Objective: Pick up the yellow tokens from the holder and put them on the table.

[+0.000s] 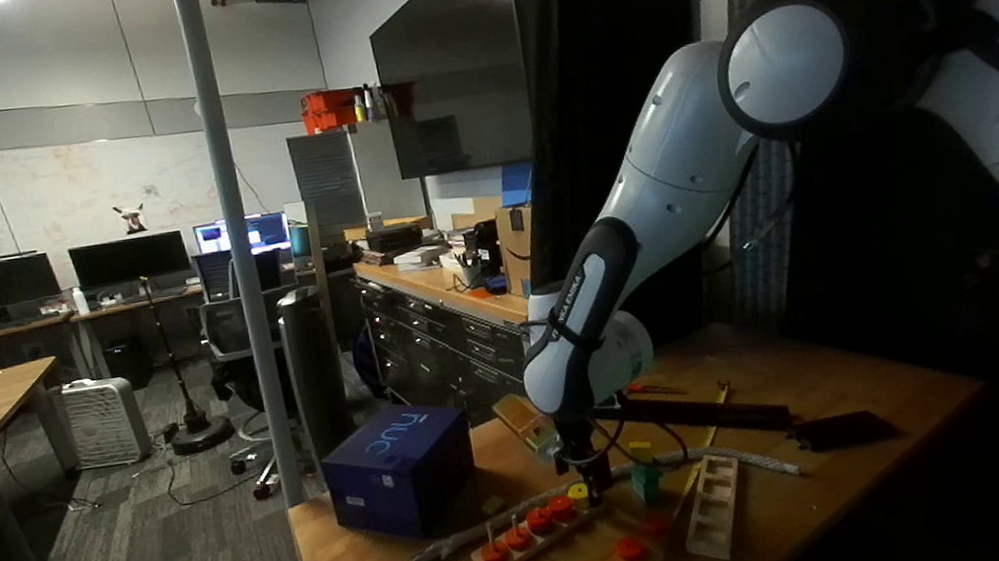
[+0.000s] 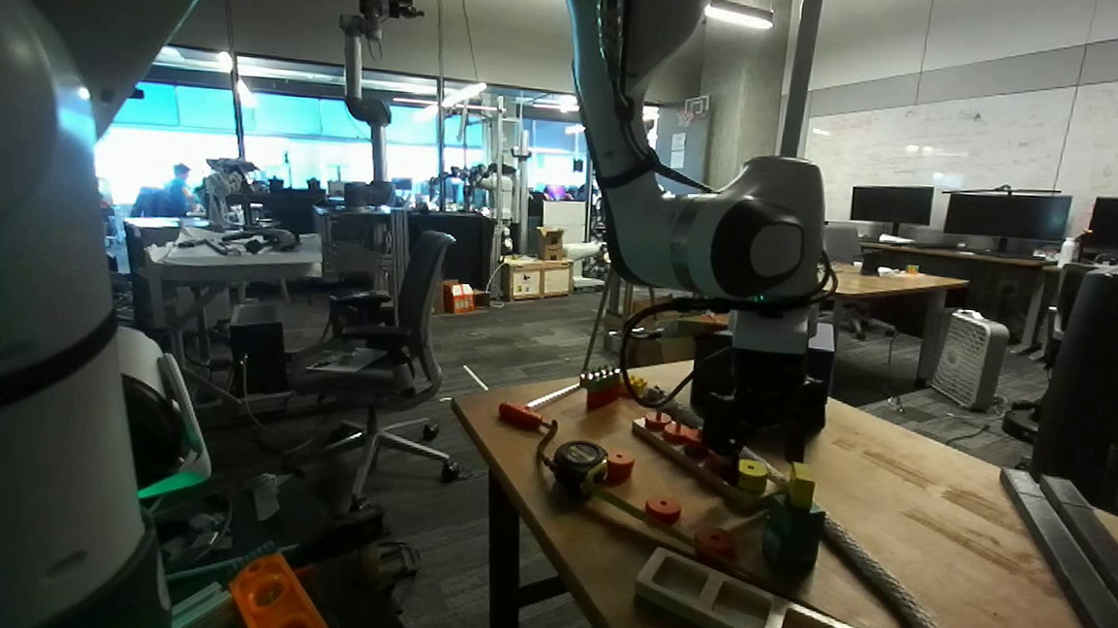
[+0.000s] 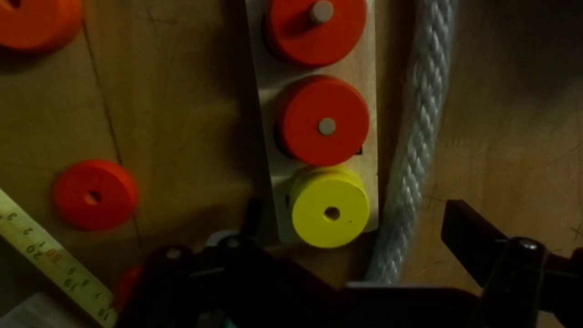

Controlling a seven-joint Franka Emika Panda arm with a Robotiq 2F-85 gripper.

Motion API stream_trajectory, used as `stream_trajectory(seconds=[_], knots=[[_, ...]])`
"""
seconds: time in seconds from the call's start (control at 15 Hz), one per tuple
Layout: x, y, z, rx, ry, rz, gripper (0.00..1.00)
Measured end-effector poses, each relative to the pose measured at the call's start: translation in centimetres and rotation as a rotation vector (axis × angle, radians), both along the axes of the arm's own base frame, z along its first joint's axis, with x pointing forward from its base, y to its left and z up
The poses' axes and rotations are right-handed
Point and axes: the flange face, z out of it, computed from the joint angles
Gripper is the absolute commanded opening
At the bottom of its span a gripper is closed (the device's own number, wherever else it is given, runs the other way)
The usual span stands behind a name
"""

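The yellow tokens (image 3: pixel 330 230) are stacked at the end of the wooden peg holder (image 3: pixel 370 169); at least two show, and no peg shows through the top hole. They also show in both exterior views (image 1: pixel 578 493) (image 2: pixel 752 476). The holder's other pegs carry red tokens (image 3: pixel 325 141). My gripper (image 3: pixel 355 210) is open. In the wrist view, one finger is left of the stack and the other is to the right, beyond the rope. In an exterior view, the gripper (image 2: pixel 766 448) is down close to the stack. The holder stands on the wooden table (image 2: pixel 909 462).
A white rope (image 3: pixel 426 114) runs along the holder. A green block (image 2: pixel 791 534) with a yellow block on top stands near the stack. Loose red tokens (image 2: pixel 664 509), a tape measure (image 2: pixel 577 465), a wooden tray (image 2: pixel 745 605) and a dark blue box (image 1: pixel 399 472) are on the table.
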Motion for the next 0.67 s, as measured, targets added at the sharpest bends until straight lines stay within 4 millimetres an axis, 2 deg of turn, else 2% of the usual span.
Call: stream_trajectory(seconds=[0.27, 0.33, 0.47, 0.67], knots=[[0.04, 0.0, 0.04, 0.0, -0.001, 0.004, 1.0], [0.04, 0.0, 0.04, 0.0, -0.001, 0.005, 0.75], [0.04, 0.0, 0.04, 0.0, -0.001, 0.007, 0.7], [0.04, -0.05, 0.04, -0.001, 0.0, 0.012, 0.45]])
